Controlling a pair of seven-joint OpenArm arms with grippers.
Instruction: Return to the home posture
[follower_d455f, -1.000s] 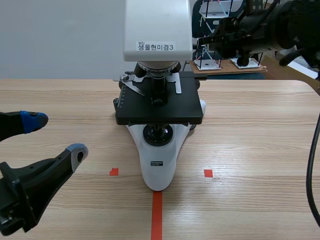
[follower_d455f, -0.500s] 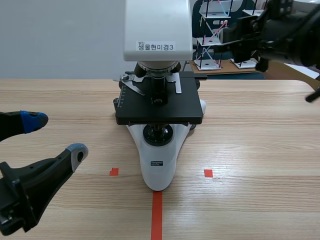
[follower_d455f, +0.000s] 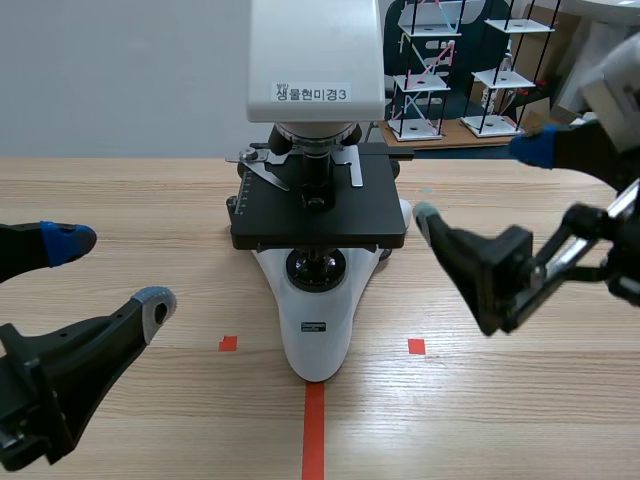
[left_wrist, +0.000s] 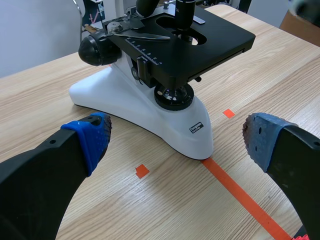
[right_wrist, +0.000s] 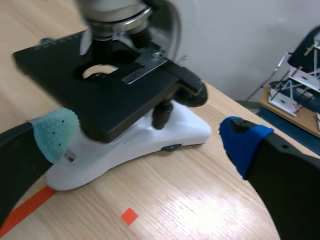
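Since a second earlier, the right arm had swung in from the far right, and the right gripper (follower_d455f: 478, 182) now hung low beside the microscope (follower_d455f: 318, 330), its fingers spread wide with nothing between them. The left gripper (follower_d455f: 110, 270) had not shifted: it sat low at the near left, fingers likewise apart and empty, well away from the microscope's base.

The table (follower_d455f: 520, 420) was pale wood with a visible grain. An orange-red tape line (follower_d455f: 314, 432) ran from the near edge up to the microscope's white foot, with a small tape square (follower_d455f: 228, 343) on one side and another square (follower_d455f: 416, 346) on the other. Behind the table stood a plain grey wall (follower_d455f: 120, 80). At the far right, small racks of white shelves (follower_d455f: 430, 70) on thin rods rested on a lower board.

The microscope's head ran out of the scene view at the top. Small print on the badge (follower_d455f: 316, 325) on its foot could not be read. Much of the right arm was blurred and cut off at the edge.
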